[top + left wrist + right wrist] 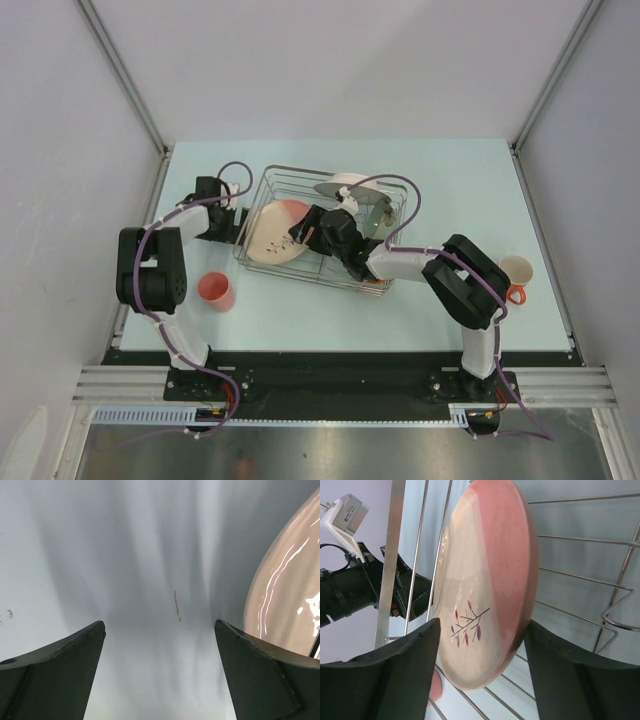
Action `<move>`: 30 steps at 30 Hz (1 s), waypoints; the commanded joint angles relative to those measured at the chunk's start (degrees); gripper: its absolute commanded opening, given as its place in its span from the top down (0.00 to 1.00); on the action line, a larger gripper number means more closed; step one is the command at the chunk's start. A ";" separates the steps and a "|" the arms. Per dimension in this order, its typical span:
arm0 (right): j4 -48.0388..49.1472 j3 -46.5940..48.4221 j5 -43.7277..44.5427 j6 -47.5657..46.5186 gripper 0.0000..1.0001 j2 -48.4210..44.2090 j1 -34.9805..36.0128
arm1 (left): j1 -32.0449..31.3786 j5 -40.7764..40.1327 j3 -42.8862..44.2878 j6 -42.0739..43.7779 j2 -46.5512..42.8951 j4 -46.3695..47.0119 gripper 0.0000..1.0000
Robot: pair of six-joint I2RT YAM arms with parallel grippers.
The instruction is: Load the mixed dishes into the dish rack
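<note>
Black jointed arms [150,275] with white link covers, looping purple cables [390,179], dark wedge-shaped gripper fingers [50,672].

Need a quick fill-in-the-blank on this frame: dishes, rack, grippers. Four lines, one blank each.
1. The coral-pink cup stands on the table, to the ____ of the dish rack.
2. The plate with the branch motif sits between the fingers of the ____ gripper.
3. The left gripper is ____, with nothing between its fingers.
4. The orange-handled mug sits ____ the dish rack, to its right.

Missing words: left; right; open; outside
</note>
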 commanded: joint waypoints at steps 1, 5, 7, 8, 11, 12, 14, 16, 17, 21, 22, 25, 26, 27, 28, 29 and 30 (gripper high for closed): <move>11.38 -0.83 -18.61 9.89 0.33 11.63 4.20 | -14.17 29.24 -2.53 3.57 2.56 -11.07 0.01; 12.43 -0.83 -19.04 10.15 0.47 12.16 4.29 | -15.57 29.68 -2.27 4.01 2.56 -11.42 0.01; 12.69 -0.83 -19.31 10.15 0.54 12.60 4.29 | -16.80 30.03 -2.09 4.19 2.48 -11.69 0.01; 12.69 -0.83 -19.49 10.15 0.60 12.60 4.29 | -17.15 30.38 -2.09 4.54 2.47 -12.12 0.00; 12.61 -0.83 -19.58 10.06 0.65 12.43 4.29 | -18.47 31.00 -2.09 5.24 2.30 -12.83 0.00; 12.52 -0.83 -19.40 9.98 0.66 12.42 4.38 | -18.65 31.61 -2.17 5.42 2.21 -13.09 0.00; 12.69 -0.83 -19.40 9.71 0.72 12.25 4.47 | -18.74 32.67 -2.26 5.86 2.04 -13.62 0.00; 12.78 -0.83 -19.49 9.54 0.74 12.33 4.64 | -19.00 33.72 -2.35 6.30 1.77 -14.23 0.00; 12.78 -0.83 -19.57 9.54 0.75 12.34 4.64 | -19.09 34.16 -2.44 6.56 1.77 -14.50 0.01; 13.22 -0.83 -19.58 9.54 0.74 12.07 4.91 | -20.40 35.48 -2.61 7.00 1.68 -15.03 0.01; 13.31 -0.83 -19.58 9.36 0.75 11.98 4.91 | -20.84 35.31 -2.53 6.91 1.77 -15.12 0.00; 12.52 -0.83 -19.66 9.19 0.78 11.72 4.82 | -21.64 34.69 -2.26 7.18 1.60 -15.29 0.00; 12.08 -0.83 -19.75 8.92 0.78 11.63 4.82 | -21.64 34.08 -2.26 7.18 1.42 -15.29 0.00; 11.30 -0.83 -19.32 8.57 0.80 11.11 4.91 | -21.64 33.90 -2.26 7.18 1.42 -15.12 0.00; 10.77 -0.83 -18.96 7.79 0.83 10.76 4.99 | -21.64 33.73 -2.26 7.09 1.33 -15.12 0.00; 10.24 -0.83 -18.70 7.34 0.84 10.41 5.08 | -21.55 33.03 -2.26 7.09 1.59 -15.12 0.00; 9.36 -0.83 -18.17 6.90 0.87 9.71 5.26 | -21.55 32.59 -2.18 7.00 1.77 -15.03 0.00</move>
